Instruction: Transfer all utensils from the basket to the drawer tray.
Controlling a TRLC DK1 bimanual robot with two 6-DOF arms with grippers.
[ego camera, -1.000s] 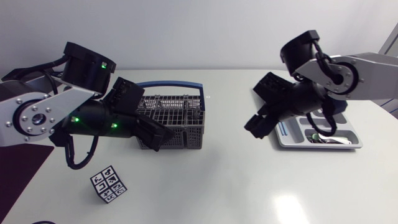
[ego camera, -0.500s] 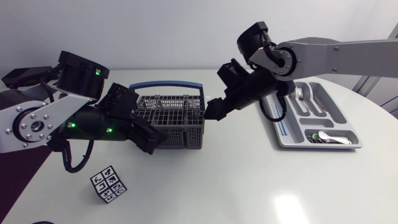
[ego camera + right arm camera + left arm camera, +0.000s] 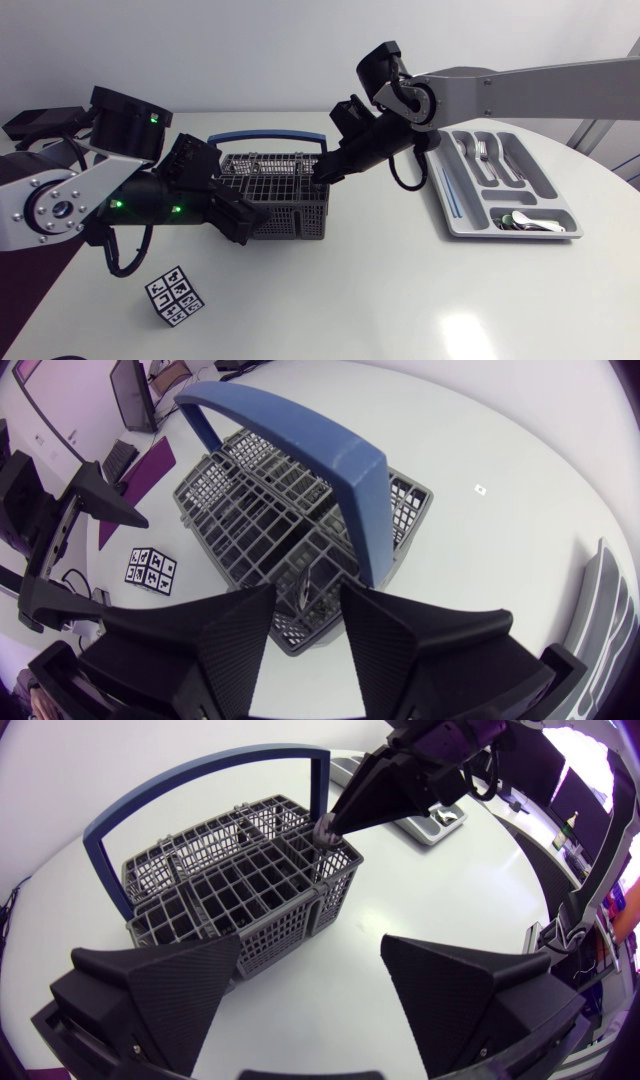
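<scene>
Here my right fingers (image 3: 240,630) stand slightly parted around a utensil (image 3: 305,582) upright in a corner compartment of the basket (image 3: 290,222). My left fingers (image 3: 160,990) gape wide just beside the basket's left end.

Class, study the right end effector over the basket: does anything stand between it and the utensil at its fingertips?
Nothing visible does. The utensil stands up between the open fingers of the right end effector, in a corner compartment of the basket. The blue handle arches just beyond, not between.
</scene>
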